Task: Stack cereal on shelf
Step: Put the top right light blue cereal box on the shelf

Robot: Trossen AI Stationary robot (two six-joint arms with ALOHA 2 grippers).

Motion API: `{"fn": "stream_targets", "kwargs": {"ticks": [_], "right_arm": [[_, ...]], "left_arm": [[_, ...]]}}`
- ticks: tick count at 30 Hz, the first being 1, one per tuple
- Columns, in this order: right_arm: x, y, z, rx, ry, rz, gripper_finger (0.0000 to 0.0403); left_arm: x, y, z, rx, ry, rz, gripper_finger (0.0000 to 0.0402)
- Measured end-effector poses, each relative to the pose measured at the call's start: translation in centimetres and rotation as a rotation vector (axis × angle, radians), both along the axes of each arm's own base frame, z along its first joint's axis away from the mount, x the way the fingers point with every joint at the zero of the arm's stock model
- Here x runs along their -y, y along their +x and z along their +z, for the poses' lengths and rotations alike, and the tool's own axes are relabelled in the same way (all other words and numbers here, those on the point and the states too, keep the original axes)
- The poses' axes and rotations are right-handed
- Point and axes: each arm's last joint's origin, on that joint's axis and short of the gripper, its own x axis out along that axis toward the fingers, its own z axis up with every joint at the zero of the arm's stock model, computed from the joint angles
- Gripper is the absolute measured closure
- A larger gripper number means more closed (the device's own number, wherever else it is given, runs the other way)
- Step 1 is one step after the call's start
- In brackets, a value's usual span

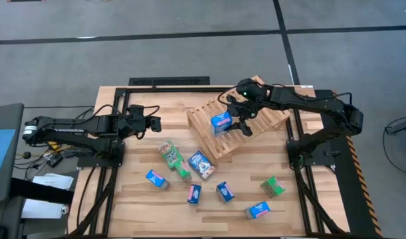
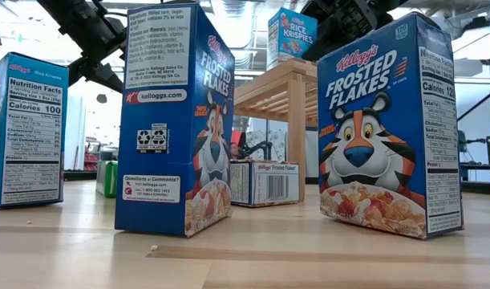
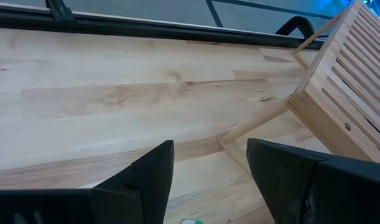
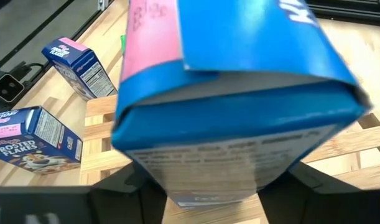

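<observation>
The right end effector (image 1: 237,123) pinches a blue box (image 1: 221,122) on the shelf (image 1: 269,119); next, release.

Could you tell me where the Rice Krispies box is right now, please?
In the high view, the Rice Krispies box stands on the shelf, right of centre, beside the right end effector.

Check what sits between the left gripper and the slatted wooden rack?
Nothing: in the high view, only bare light-wood plank tabletop separates the open left gripper from the slatted light-wood rack; the left wrist view agrees.
</observation>
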Motion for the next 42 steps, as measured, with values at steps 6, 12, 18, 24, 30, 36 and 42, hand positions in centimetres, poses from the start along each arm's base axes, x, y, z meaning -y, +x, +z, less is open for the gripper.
{"fn": "stream_targets", "kwargs": {"ticks": [6, 12, 18, 24, 30, 36, 42], "right_arm": [[0.1, 0.0, 0.0, 0.01, -0.016, 0.008, 0.0217], [0.4, 0.2, 0.5, 0.062, -0.066, 0.017, 0.0213], [2.3, 1.4, 1.4, 0.089, -0.068, 0.008, 0.0219], [4.4, 3.8, 2.8, 0.064, -0.115, 0.081, 0.0217], [5.8, 6.4, 3.0, 0.029, -0.1, 0.104, 0.0208], [6.4, 7.6, 1.8, -0.04, -0.065, 0.111, 0.0207], [7.3, 7.6, 1.5, -0.027, -0.093, 0.107, 0.0207]], "left_arm": [[0.0, 0.0, 0.0, 0.003, -0.002, 0.003, 0.021], [0.0, 0.0, 0.0, 0.012, -0.01, 0.01, 0.021], [0.0, 0.0, 0.0, 0.015, -0.014, 0.014, 0.021], [0.0, 0.0, 0.0, 0.021, -0.021, 0.02, 0.021], [0.0, -0.1, 0.0, 0.018, -0.011, 0.03, 0.021], [0.0, -0.1, 0.0, 0.021, -0.008, 0.037, 0.021], [-0.1, -0.1, 0.0, 0.021, -0.007, 0.039, 0.021]]}}
